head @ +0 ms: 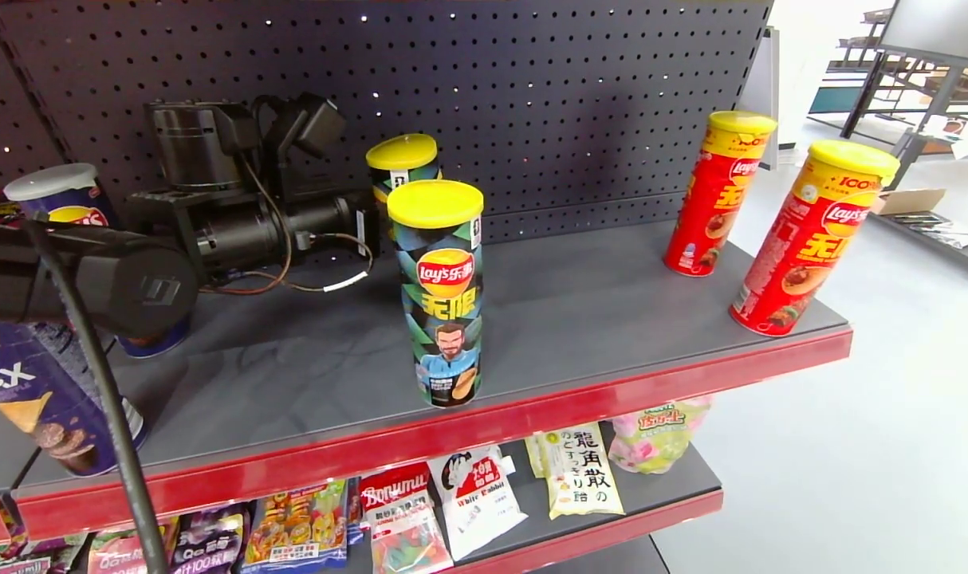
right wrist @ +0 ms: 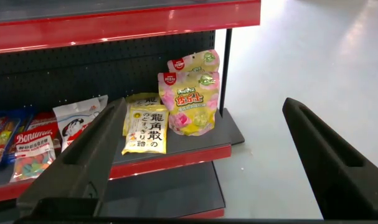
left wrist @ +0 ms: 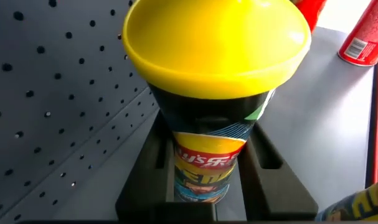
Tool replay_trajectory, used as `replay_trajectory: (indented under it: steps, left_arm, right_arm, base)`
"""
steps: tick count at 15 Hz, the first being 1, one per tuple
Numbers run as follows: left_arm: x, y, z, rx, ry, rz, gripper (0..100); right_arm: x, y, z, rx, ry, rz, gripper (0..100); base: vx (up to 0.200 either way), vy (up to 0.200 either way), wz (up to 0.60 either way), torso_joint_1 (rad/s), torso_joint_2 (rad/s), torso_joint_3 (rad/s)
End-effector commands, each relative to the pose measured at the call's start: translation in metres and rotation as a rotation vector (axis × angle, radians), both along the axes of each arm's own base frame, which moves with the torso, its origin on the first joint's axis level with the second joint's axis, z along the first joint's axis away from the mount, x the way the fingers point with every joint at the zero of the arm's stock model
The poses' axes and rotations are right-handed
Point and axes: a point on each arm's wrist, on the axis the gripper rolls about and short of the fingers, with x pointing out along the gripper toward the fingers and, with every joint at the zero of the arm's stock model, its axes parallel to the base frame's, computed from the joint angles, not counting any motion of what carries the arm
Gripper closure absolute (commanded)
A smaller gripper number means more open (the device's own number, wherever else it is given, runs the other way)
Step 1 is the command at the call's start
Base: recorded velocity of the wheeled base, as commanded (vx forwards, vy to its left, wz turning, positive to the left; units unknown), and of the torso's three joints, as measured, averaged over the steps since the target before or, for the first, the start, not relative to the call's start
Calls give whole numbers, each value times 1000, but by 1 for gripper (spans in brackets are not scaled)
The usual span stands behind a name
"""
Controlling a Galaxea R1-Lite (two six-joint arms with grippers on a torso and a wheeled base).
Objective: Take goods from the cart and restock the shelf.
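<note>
The held can [head: 403,159], green and black with a yellow lid, leans a little at the back of the shelf [head: 611,319], close to the pegboard [head: 548,80] and about midway along it. The left gripper [left wrist: 207,146] is clamped on it just below the lid, one black finger [left wrist: 152,163] against each side. Just in front, near the red front edge, stands a second can [head: 440,295] of the same kind, upright. Toward the right end of the shelf two red cans with yellow lids stand apart from each other, one [head: 719,191] nearer the back and one [head: 811,239] at the front right corner. At the left end are blue cans, one [head: 61,199] at the back behind the arm and another [head: 29,399] at the front edge. The right gripper [right wrist: 204,109] hangs lower with its jaws spread wide and nothing between them, facing the lower shelf [right wrist: 176,158], where snack bags [right wrist: 192,93] stand in a row against the back panel.
</note>
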Motion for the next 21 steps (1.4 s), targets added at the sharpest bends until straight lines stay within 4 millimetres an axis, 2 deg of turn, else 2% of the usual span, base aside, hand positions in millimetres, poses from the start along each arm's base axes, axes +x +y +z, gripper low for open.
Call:
replay_trajectory:
  steps: [1,2,3,7,9,14,16,21]
  left_arm:
    - [0,-3,-2,4,6,-7,100]
    - [1,-3,-4,6,10,-5,100]
    - [1,-3,-3,4,6,-5,0]
    - [-1,-2,-3,4,10,-2,0]
    - [-9,0,1,2,8,0,0]
    - [-36,28,-1,11,34,53,0]
    - [-57,40,-4,16,53,73,0]
    - [-104,53,-11,21,77,77,0]
  right_arm:
    - [0,0,0,0,0,0,0]
    - [0,0,0,0,0,0,0]
    - [0,0,0,0,0,0,0]
    - [0,0,0,0,0,0,0]
    - [0,0,0,0,0,0,0]
    - [0,0,0,0,0,0,0]
    - [0,0,0,0,0,0,0]
    - [0,0,0,0,0,0,0]
  base:
    - [0,0,0,0,0,0]
    - [0,0,0,0,0,0]
    - [0,0,0,0,0,0]
    - [0,0,0,0,0,0]
    - [0,0,0,0,0,0]
    - [0,0,0,0,0,0]
    - [0,0,0,0,0,0]
    - [0,0,0,0,0,0]
